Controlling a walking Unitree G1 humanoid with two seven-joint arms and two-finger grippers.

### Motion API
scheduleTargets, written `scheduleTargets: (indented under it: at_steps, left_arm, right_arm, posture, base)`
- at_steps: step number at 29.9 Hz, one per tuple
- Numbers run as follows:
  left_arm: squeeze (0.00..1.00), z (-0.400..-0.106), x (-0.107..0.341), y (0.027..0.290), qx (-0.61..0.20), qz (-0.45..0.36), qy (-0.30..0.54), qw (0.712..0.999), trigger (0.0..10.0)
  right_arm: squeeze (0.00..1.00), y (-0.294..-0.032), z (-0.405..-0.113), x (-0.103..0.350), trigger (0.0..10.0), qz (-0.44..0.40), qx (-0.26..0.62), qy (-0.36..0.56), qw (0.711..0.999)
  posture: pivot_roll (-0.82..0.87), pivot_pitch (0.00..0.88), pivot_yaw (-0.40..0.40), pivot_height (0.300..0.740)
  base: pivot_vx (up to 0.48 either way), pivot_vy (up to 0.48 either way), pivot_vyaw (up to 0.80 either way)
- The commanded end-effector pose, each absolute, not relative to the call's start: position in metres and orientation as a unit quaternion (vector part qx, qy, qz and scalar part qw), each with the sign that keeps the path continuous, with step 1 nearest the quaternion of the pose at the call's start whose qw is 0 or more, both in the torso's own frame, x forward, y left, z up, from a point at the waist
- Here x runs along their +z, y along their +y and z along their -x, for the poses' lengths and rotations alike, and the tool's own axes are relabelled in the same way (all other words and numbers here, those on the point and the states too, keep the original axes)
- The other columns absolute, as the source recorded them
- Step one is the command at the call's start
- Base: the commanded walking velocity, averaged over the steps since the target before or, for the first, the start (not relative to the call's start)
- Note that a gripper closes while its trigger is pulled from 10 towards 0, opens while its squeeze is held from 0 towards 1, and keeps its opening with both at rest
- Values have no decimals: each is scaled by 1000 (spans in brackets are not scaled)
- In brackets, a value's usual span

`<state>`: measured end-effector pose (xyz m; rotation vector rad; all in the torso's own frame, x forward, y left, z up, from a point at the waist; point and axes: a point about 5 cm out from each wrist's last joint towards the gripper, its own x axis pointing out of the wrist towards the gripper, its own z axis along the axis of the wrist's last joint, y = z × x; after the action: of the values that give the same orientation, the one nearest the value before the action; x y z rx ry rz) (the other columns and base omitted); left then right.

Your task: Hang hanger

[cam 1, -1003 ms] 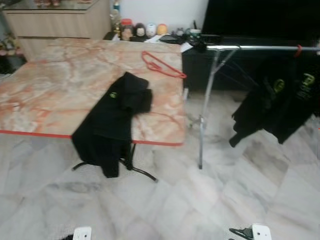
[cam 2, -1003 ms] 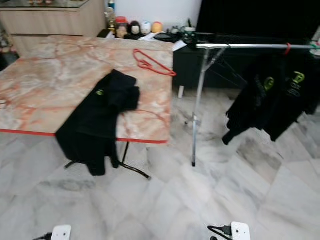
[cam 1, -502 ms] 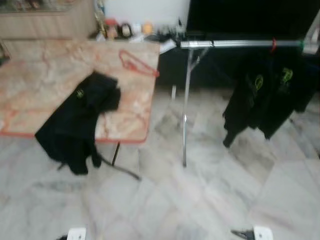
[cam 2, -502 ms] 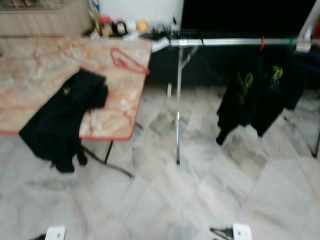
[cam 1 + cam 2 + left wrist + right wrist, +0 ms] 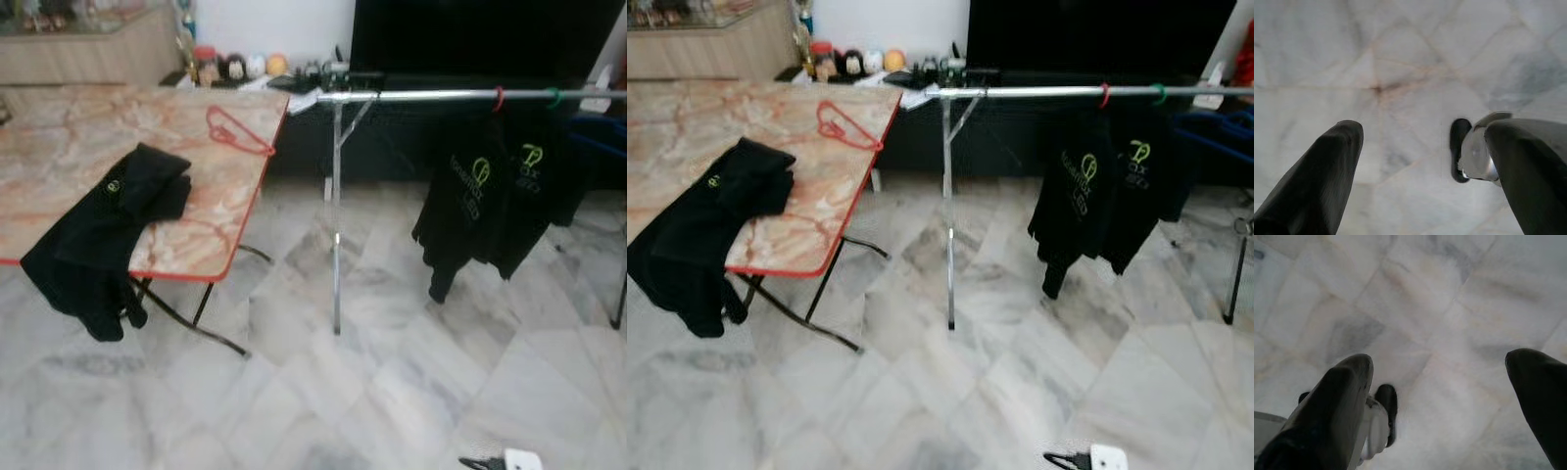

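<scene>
A red hanger [image 5: 238, 130] lies flat near the far right corner of the marble-topped folding table [image 5: 59, 166]. A black shirt [image 5: 103, 230] is draped over the table's front edge. To the right stands a silver clothes rail [image 5: 431, 96] with two black shirts [image 5: 490, 201] hung on a red and a green hanger. Both arms hang low by my sides. My left gripper [image 5: 1425, 147] is open over bare floor. My right gripper [image 5: 1444, 382] is open too, with nothing between its fingers [image 5: 1339, 401].
A wooden cabinet [image 5: 88, 44] and a low black unit with small jars and figures [image 5: 235, 67] stand behind the table. A dark screen [image 5: 480, 44] rises behind the rail. Grey marble floor [image 5: 392, 372] lies between me, the table and the rail's upright pole [image 5: 336, 225].
The camera has swung to the right: the table has slid to the left of the picture and the rail with its shirts has come towards the middle. The things themselves have not moved.
</scene>
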<state>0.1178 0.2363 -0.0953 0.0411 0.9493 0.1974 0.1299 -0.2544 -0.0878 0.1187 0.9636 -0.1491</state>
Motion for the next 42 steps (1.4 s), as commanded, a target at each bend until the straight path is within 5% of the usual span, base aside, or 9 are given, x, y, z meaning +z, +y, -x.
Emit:
scheduleTargets:
  at_steps: [1, 16, 25, 42]
  left_arm:
    - [0, -116, -100, 224, 87, -22, 473, 876, 10000]
    - [0, -145, -97, 189, 70, -21, 454, 888, 10000]
    - [0, -150, -93, 198, 73, -21, 442, 894, 10000]
    - [0, -137, -93, 225, 86, 1, 449, 889, 10000]
  right_arm:
    - [0, -256, -131, -87, 10000, -56, -73, 459, 884]
    - [0, -256, -131, -87, 10000, -57, -75, 459, 884]
    - [0, -256, -131, -87, 10000, -56, -74, 459, 883]
    - [0, -255, -132, -87, 10000, -60, -77, 458, 884]
  posture:
    - [23, 0, -24, 740]
    - [21, 0, -24, 740]
    - [21, 0, -28, 740]
    - [19, 0, -18, 740]
  base:
    - [0, -352, 0]
    - [0, -352, 0]
    - [0, -353, 0]
    - [0, 0, 0]
